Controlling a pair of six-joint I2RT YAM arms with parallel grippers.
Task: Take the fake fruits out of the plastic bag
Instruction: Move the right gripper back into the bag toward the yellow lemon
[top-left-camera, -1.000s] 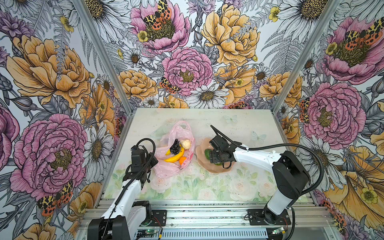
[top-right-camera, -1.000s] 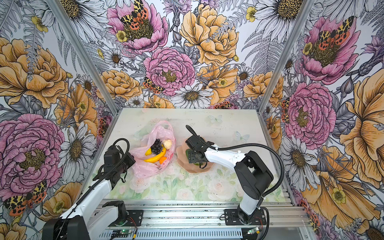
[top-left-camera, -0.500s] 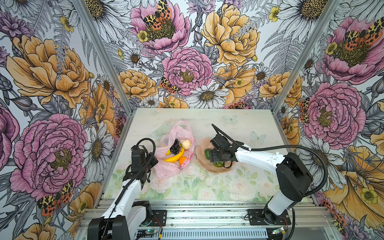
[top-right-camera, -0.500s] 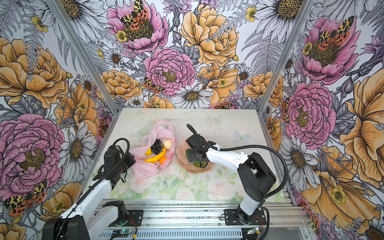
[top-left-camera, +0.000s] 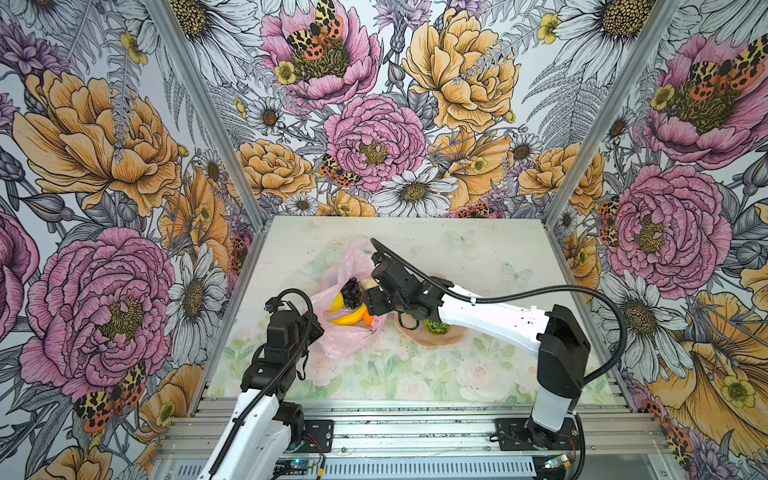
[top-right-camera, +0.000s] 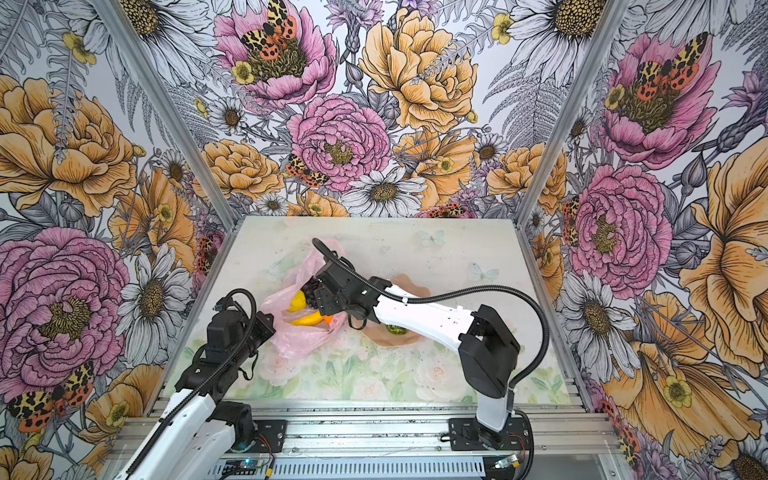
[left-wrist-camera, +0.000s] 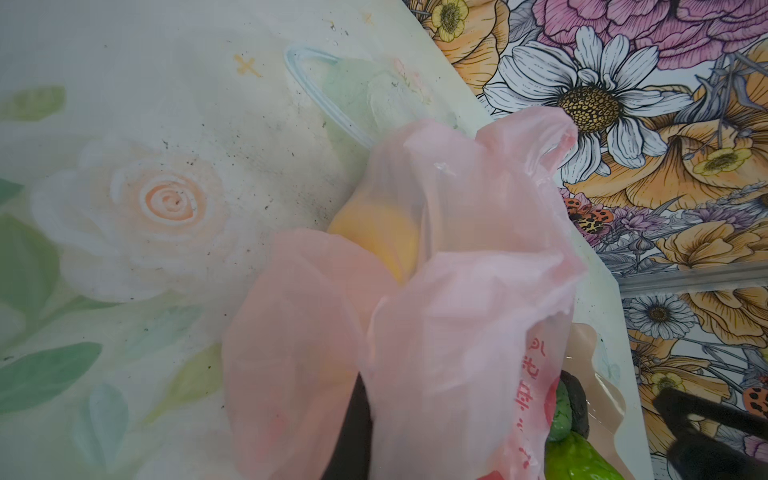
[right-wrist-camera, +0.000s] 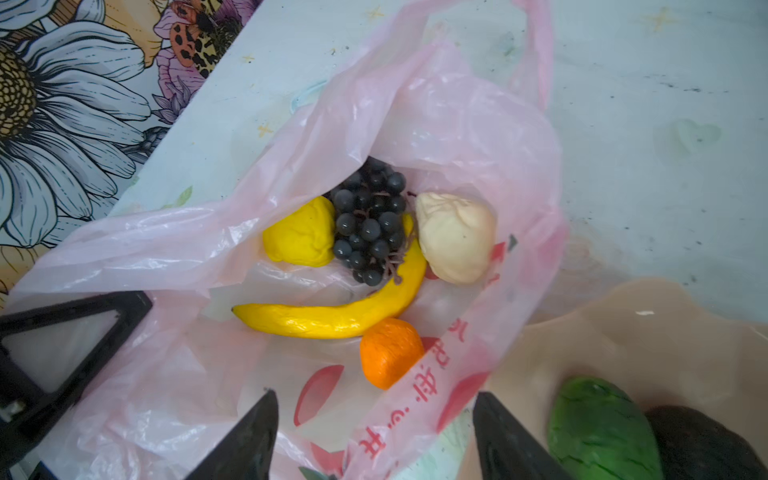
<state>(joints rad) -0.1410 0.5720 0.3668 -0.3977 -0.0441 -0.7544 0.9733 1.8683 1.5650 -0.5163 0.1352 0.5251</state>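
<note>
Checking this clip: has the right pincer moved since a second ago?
Yes. The right pincer has shifted leftward in both top views, from above the bowl to over the open mouth of the plastic bag.

Only txt: red printed chars (right-wrist-camera: 415, 376) on plastic bag (right-wrist-camera: 415, 120) (crinkled, at an angle), can't be read

bag (right-wrist-camera: 436, 124): pink, crinkled, open under right fingers (right-wrist-camera: 253, 440)
inside: banana (right-wrist-camera: 332, 320), grapes (right-wrist-camera: 370, 220), lemon (right-wrist-camera: 299, 232), orange (right-wrist-camera: 390, 353), cream lump (right-wrist-camera: 455, 237)
avocado (right-wrist-camera: 602, 428): outside, beside fingers
</note>
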